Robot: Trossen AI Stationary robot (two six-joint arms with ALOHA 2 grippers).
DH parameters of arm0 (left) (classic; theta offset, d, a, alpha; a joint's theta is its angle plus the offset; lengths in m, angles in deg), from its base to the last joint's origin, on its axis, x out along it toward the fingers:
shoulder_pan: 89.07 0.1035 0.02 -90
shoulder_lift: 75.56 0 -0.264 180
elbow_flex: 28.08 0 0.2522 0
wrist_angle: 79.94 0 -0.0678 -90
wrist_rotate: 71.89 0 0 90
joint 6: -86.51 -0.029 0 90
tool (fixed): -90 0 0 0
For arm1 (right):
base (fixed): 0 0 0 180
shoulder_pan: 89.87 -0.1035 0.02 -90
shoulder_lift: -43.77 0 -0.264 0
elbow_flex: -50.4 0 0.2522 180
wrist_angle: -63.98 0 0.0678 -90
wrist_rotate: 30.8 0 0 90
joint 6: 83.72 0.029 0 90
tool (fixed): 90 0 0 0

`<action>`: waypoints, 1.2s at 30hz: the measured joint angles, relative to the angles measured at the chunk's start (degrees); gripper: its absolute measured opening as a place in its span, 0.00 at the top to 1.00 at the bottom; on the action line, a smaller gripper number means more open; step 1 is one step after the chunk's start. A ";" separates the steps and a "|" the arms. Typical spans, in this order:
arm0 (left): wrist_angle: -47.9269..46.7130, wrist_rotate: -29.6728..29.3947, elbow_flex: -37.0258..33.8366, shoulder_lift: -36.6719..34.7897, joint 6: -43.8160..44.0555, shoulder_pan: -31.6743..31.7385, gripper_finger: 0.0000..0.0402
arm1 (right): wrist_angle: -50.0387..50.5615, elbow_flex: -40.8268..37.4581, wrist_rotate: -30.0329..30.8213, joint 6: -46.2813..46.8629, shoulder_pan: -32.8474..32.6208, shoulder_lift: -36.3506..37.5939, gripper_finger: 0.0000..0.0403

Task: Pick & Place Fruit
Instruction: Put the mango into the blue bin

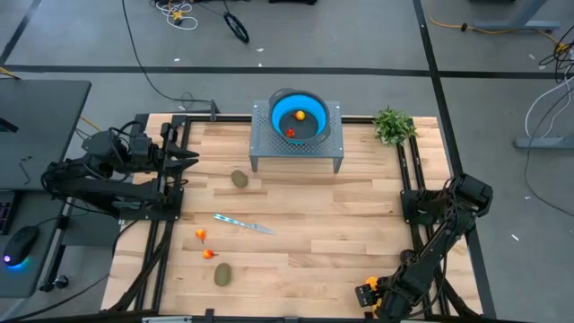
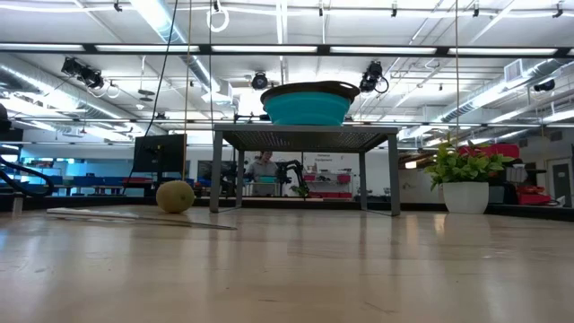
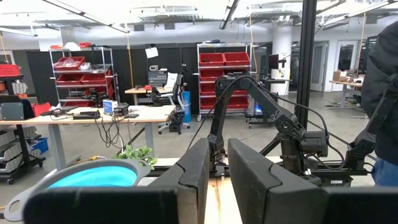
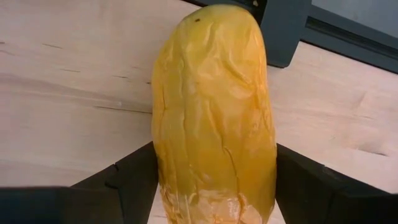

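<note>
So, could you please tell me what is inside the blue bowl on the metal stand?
From above, the blue bowl on the metal stand holds two small pieces of fruit, an orange one and a red one. From table height its wall hides them.

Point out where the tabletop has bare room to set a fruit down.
Bare wood runs from the knife-like stick right to the right arm's frame, below the metal stand. Crowded: lower left, with two red-orange fruits and a kiwi.

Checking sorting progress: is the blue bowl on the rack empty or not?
Not empty. The blue bowl on the metal rack holds an orange fruit and a red fruit.
</note>
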State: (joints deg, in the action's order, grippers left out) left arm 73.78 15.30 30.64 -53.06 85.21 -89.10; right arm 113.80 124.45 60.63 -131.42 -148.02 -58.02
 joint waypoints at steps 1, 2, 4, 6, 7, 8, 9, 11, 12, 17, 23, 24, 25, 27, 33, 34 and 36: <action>0.00 0.00 0.00 0.00 0.00 -0.01 0.83 | 0.05 0.00 0.00 -0.15 0.00 0.01 0.32; 0.01 0.00 -0.01 0.00 0.00 -0.01 0.83 | 0.15 0.00 -0.02 -0.20 0.00 0.01 0.32; 0.01 0.00 -0.01 0.00 0.00 0.01 0.83 | 0.38 0.02 -0.02 -0.20 0.00 0.03 0.32; 0.01 0.00 0.01 0.00 0.00 0.01 0.83 | 1.15 0.02 -0.06 -0.20 0.00 0.36 0.33; 0.01 0.00 0.00 0.00 0.00 0.00 0.83 | 1.30 0.02 -0.07 -0.20 0.00 0.63 0.33; 0.00 0.00 0.00 0.00 0.00 0.01 0.83 | 1.17 0.02 -0.07 -0.20 0.00 0.94 0.33; -0.01 0.00 0.01 0.00 0.00 0.02 0.83 | 1.14 0.02 -0.07 -0.20 0.00 1.33 0.33; 0.01 0.00 -0.01 0.00 0.00 -0.01 0.83 | 1.20 0.02 -0.07 -0.20 0.00 2.15 0.33; -0.01 0.00 -0.01 0.00 0.00 0.00 0.83 | 1.24 0.02 -0.09 -0.20 0.00 2.55 0.33; -0.01 0.00 0.00 0.00 0.00 0.01 0.83 | 1.33 0.04 -0.17 -0.19 -0.02 4.26 0.33; 0.00 0.00 0.00 0.00 0.00 0.00 0.83 | 1.34 0.04 -0.22 -0.18 -0.02 5.52 0.33; -0.01 0.00 0.00 0.00 0.00 0.01 0.83 | 1.24 0.04 -0.22 -0.12 -0.02 5.52 0.33; 0.01 0.00 -0.01 0.00 0.00 0.01 0.83 | 1.15 0.04 -0.41 0.52 -0.02 5.52 0.33; 0.01 0.00 -0.01 0.00 0.01 0.00 0.83 | 0.64 0.04 -1.93 2.51 -0.01 5.52 0.33; 0.01 0.00 -0.01 0.00 0.00 -0.01 0.83 | -3.26 0.04 -6.19 6.92 0.48 5.52 0.33; 0.01 0.00 -0.01 0.00 0.00 0.01 0.83 | -3.96 0.06 -6.19 7.20 0.48 5.52 0.33; 0.01 0.00 0.00 0.00 0.00 0.00 0.83 | -4.83 0.07 -6.20 7.20 0.48 5.52 0.33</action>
State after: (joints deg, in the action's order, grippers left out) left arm 73.79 15.30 30.64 -53.06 85.21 -89.10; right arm 108.97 124.52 54.43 -124.22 -147.54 -52.50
